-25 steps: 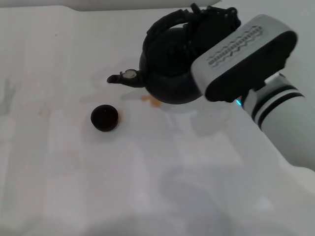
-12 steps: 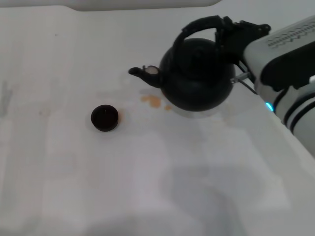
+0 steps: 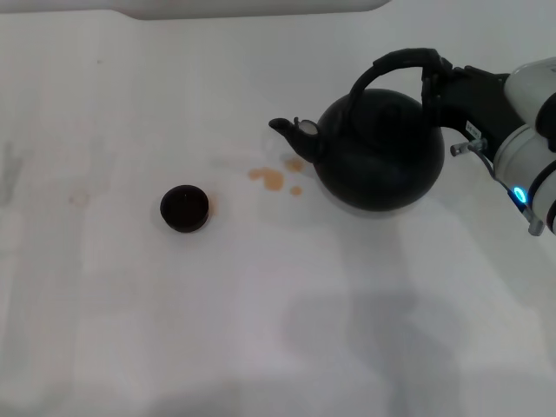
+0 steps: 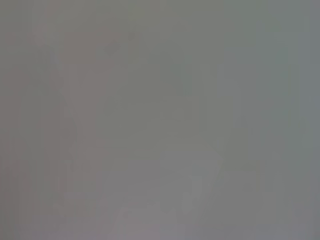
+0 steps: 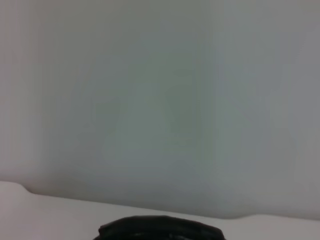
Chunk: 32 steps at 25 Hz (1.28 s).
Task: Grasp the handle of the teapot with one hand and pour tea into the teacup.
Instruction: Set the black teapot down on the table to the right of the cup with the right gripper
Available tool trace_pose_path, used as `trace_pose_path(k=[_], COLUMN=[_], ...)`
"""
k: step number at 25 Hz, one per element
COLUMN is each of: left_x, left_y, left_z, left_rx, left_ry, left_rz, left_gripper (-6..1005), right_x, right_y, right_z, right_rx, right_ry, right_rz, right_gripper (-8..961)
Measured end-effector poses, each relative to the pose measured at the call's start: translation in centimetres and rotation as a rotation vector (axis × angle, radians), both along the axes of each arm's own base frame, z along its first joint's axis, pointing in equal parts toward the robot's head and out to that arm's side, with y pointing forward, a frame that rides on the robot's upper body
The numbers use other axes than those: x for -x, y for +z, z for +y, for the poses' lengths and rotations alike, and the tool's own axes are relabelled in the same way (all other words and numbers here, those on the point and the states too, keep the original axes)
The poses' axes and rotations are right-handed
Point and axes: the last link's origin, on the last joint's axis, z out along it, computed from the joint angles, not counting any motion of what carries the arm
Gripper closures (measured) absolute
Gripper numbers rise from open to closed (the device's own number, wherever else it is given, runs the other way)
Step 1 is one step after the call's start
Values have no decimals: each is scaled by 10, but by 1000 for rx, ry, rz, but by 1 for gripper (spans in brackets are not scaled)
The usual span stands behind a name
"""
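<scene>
The matte black teapot (image 3: 380, 156) is upright at the right of the white table (image 3: 261, 330), its capped spout (image 3: 295, 132) pointing left toward the teacup. Whether its base touches the table I cannot tell. My right gripper (image 3: 441, 85) is shut on the right end of the arched handle (image 3: 395, 62). The small dark teacup (image 3: 184, 208) stands alone well to the left of the spout. In the right wrist view only a black arc of the handle (image 5: 160, 229) shows at the edge. The left gripper is out of view; its wrist view is plain grey.
Small amber tea spots (image 3: 269, 178) lie on the table between spout and teacup. A pale raised edge (image 3: 252, 7) runs along the back of the table.
The right arm has drawn back to the right with the teapot, which has gone from tilted toward the cup to upright. The teacup has not moved.
</scene>
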Motion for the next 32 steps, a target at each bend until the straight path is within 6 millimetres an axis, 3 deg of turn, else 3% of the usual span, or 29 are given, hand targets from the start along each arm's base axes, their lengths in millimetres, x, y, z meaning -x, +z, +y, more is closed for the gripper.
trace_pose_path(k=[8,32], left_x=[0,-4], left_y=[0,-1], left_z=[1,5], left_rx=[-3,1], left_ry=[0,-16], left_rz=[-1,-2], left_gripper=[110,109], right_x=[-19,-27], right_y=[6,7], right_z=[1,4], right_rx=[9,98], right_ry=[-42,23], right_rz=[13,8], right_gripper=[856,857])
